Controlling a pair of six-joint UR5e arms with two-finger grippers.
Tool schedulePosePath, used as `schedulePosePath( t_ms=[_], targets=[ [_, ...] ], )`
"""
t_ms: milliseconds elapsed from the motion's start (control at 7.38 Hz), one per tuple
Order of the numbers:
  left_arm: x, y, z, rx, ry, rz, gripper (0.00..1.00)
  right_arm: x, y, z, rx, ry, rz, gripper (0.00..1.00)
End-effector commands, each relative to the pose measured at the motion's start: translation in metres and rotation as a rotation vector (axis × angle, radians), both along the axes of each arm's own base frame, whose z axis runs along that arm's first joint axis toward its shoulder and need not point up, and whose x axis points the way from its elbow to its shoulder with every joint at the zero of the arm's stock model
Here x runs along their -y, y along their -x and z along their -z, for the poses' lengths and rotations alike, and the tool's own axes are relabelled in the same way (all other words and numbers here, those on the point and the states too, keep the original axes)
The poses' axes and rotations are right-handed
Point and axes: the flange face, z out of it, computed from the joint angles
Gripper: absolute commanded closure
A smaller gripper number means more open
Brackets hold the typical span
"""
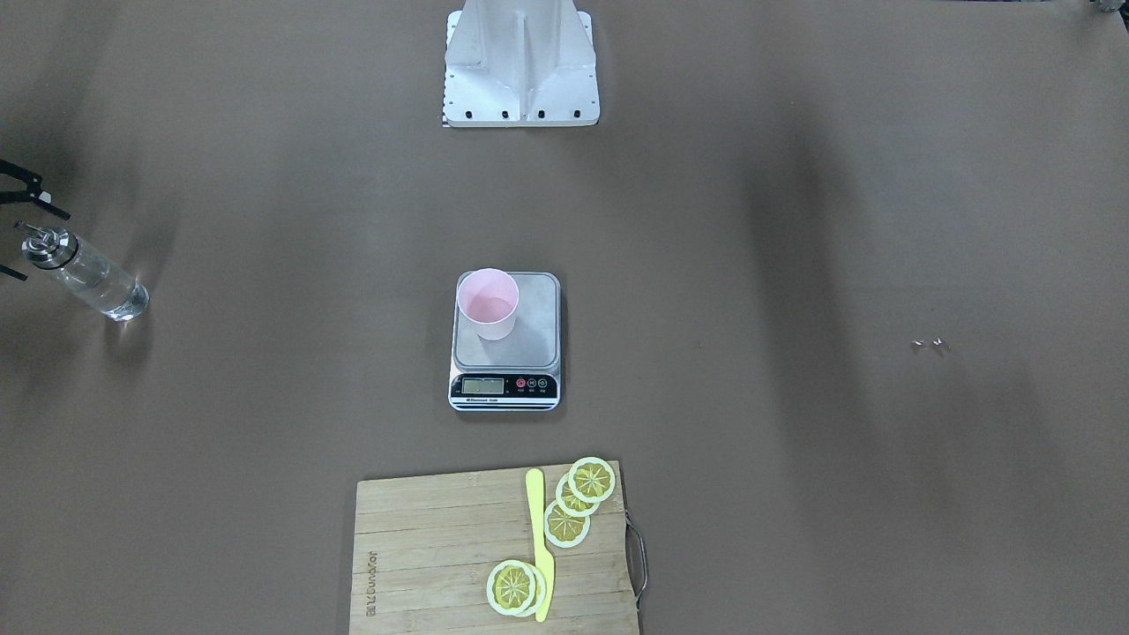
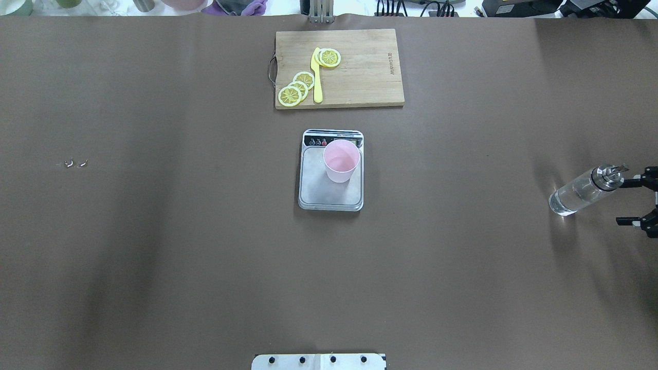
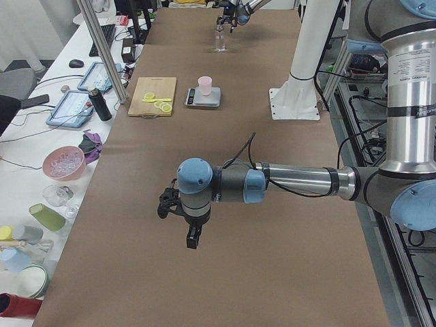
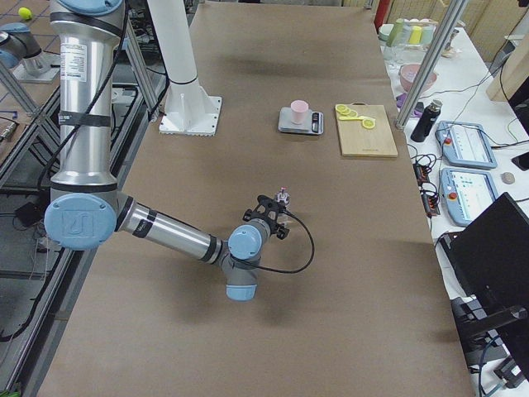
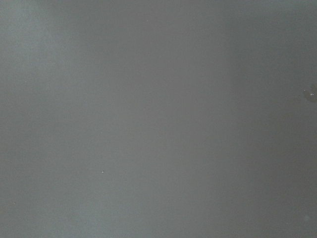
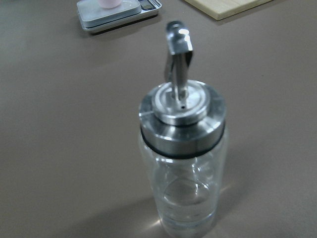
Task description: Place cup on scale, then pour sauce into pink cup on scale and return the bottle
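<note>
The pale pink cup (image 2: 341, 160) stands upright on the steel scale (image 2: 318, 192) at mid-table, toward the display end. The clear glass bottle (image 2: 578, 194) stands on the table at the robot's far right, metal spout (image 6: 178, 54) up, with clear sauce (image 6: 185, 210) low inside. My right gripper (image 2: 618, 202) is open just behind the bottle; its fingers hold nothing, and the wrist view shows the bottle close in front. My left gripper (image 3: 178, 222) hovers over bare table and shows only in the left side view, and it is open.
A wooden cutting board (image 2: 365, 77) with lemon slices (image 2: 297, 87) and a yellow knife (image 2: 316, 74) lies beyond the scale. The robot's white pedestal (image 1: 520, 66) sits at the near edge. Two tiny bits (image 2: 75, 163) lie on the left side.
</note>
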Motion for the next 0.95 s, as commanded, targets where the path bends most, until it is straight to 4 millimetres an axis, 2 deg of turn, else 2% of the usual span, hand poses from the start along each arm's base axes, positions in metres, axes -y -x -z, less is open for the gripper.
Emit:
schedulePosePath(
  t_ms=[0,136,271,542,813],
  targets=[
    [0.000,0.000,0.000,-0.001,0.001,0.000,0.01,0.013,-0.052,-0.003,-0.009,0.145,-0.019,0.00],
    [0.000,0.000,0.000,-0.001,0.001,0.000,0.01,0.039,-0.076,0.002,-0.013,0.250,-0.056,0.00],
    [0.000,0.000,0.000,-0.001,0.000,-0.001,0.01,0.073,-0.089,0.013,-0.016,0.350,-0.079,0.00],
    [-0.001,0.000,-0.004,-0.003,0.011,-0.001,0.01,0.151,-0.110,0.041,-0.044,0.542,-0.163,0.00],
    [-0.007,0.000,-0.008,-0.008,-0.009,-0.007,0.01,0.205,-0.123,0.055,-0.111,0.670,-0.276,0.00]
  ],
)
